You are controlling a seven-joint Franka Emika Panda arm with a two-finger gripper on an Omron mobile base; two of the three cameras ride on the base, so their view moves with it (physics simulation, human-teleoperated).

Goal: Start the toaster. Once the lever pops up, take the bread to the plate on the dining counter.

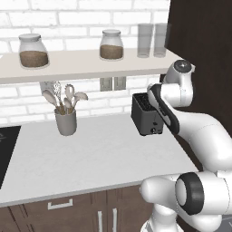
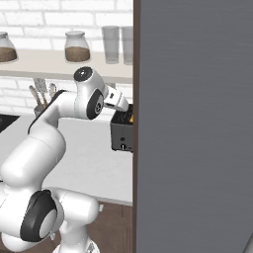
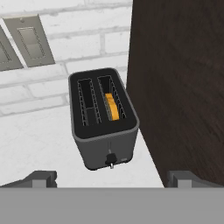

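The black two-slot toaster (image 3: 103, 127) stands on the pale worktop (image 1: 90, 154) against a dark cabinet side, with its small knob (image 3: 110, 159) on the narrow end facing me. The bread (image 3: 112, 106) sits low in the right-hand slot, only its orange-tan edge showing; the other slot is empty. My gripper (image 3: 113, 178) hovers above and in front of the toaster, open, with its fingertips (image 3: 41, 178) wide apart and nothing between them. From the right base view the gripper (image 2: 123, 105) sits just over the toaster (image 2: 121, 132). The plate and the dining counter are out of view.
A tall dark cabinet side (image 3: 183, 87) rises right beside the toaster. A grey utensil cup (image 1: 66, 118) stands to the left, with a black hob (image 1: 7, 149) at the worktop's far left. A shelf (image 1: 81, 63) above carries jars and glasses. Wall outlets (image 3: 28, 41) sit behind.
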